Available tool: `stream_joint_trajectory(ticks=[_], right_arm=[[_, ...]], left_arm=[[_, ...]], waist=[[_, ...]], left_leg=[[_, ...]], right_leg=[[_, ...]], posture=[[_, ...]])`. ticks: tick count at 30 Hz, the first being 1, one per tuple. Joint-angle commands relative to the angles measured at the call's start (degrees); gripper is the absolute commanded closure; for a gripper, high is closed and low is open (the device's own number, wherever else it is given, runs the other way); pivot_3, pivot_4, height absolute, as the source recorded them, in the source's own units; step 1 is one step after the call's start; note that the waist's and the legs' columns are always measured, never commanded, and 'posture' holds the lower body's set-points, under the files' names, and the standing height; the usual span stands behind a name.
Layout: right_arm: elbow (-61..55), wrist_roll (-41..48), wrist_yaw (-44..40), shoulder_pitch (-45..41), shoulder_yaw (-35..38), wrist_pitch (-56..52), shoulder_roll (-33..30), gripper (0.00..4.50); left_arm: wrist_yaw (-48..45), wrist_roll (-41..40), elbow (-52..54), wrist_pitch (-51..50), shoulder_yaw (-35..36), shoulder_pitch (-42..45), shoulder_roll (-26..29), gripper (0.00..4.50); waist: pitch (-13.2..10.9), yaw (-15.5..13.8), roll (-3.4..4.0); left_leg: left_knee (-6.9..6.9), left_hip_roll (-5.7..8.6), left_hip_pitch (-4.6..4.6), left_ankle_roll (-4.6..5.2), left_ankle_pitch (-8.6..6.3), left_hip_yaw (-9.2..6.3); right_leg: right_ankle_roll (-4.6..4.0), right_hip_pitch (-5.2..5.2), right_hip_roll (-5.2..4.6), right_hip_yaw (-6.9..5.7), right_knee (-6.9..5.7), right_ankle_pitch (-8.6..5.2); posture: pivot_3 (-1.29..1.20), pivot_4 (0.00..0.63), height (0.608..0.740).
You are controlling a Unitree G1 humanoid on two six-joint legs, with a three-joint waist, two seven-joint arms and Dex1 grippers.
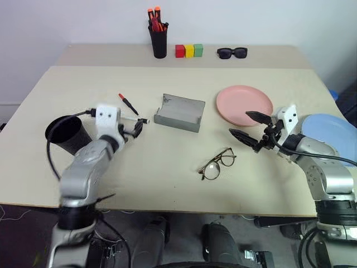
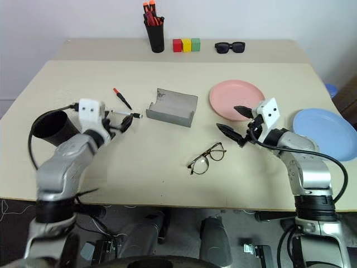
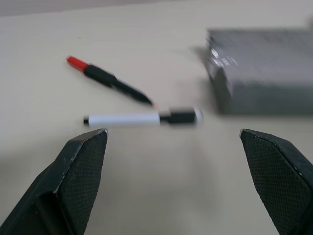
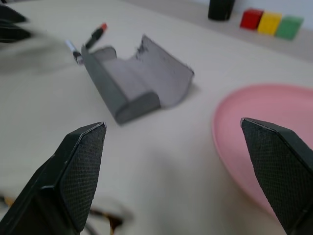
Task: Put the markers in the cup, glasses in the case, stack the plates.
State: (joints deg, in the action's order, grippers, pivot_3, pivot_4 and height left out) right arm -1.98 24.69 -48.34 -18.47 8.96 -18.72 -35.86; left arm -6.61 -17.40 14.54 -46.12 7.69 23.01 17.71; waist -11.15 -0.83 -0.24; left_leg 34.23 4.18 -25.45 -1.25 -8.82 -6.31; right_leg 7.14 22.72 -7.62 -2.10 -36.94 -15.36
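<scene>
The left pincer (image 3: 171,186) hangs spread just short of the white marker (image 3: 142,118) on the table (image 1: 167,167); next it must straddle and pinch it. The right pincer (image 2: 234,120) gapes empty near the pink plate (image 2: 234,97).

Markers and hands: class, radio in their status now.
Left hand open, facing white marker. Right hand open, empty. Black marker loose on table. Path clear.

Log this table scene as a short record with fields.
markers: red-capped marker and white marker on table, neither in cup
glasses: glasses on table, outside case
case: case open
plates: pink plate and blue plate apart, unstacked
left gripper: left gripper open, by white marker
right gripper: right gripper open, holding nothing
</scene>
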Motion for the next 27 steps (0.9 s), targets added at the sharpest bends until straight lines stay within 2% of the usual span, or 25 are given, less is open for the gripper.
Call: stream_joint_trajectory(ticks=[1, 5, 12, 20, 27], right_arm=[[-2.90, 0.59, 0.20, -1.43, -1.51, -0.56, 1.22, 0.00], [-3.33, 0.74, -0.08, -3.97, -5.10, -1.06, 4.52, 0.00], [-10.05, 0.84, 1.19, -3.21, -11.25, -3.37, 9.58, 0.00], [-13.40, -1.33, 5.14, -0.77, -14.21, -3.33, 12.39, 0.00], [-15.02, -1.22, 6.34, 0.62, -14.63, -3.51, 12.66, 0.00]], left_arm=[[7.05, 2.85, -4.47, -2.16, 1.07, 8.38, -3.12, 0.05], [19.48, 7.84, -19.01, -7.02, 3.09, 24.50, -8.58, 0.05], [31.34, 8.93, -42.48, -2.21, 10.97, 39.25, -10.87, 0.05], [35.55, 6.17, -63.04, 6.38, 17.16, 48.36, -10.22, 0.05], [34.38, 3.49, -73.92, 10.45, 19.19, 52.13, -8.99, 0.05]], waist=[[-0.03, 0.15, -0.13], [-0.26, 0.09, -0.51], [-0.27, 0.49, -0.53], [-0.34, 0.05, -0.65], [-0.34, 0.31, -0.66]], left_leg=[[0.00, 0.00, 0.00, -0.01, 0.01, 0.00], [-0.01, 0.12, -0.02, 0.05, 0.15, -0.02], [-0.13, 0.15, 0.00, 0.03, 0.16, -0.03], [-0.03, 0.24, -0.02, -0.08, 0.21, 0.02], [-0.04, 0.23, -0.01, -0.10, 0.24, 0.10]], right_leg=[[0.00, 0.00, 0.00, 0.00, 0.00, 0.05], [0.20, 0.04, 0.11, -0.07, -0.05, 0.13], [0.35, 0.10, 0.09, -0.06, -0.08, 0.07], [0.59, 0.04, 0.04, -0.08, -0.09, 0.10], [0.64, 0.07, 0.07, -0.07, -0.14, 0.14]], posture=[[0.00, 0.150, 0.740], [0.00, 0.150, 0.740], [0.00, 0.150, 0.740], [0.00, 0.150, 0.740], [0.00, 0.150, 0.740]])
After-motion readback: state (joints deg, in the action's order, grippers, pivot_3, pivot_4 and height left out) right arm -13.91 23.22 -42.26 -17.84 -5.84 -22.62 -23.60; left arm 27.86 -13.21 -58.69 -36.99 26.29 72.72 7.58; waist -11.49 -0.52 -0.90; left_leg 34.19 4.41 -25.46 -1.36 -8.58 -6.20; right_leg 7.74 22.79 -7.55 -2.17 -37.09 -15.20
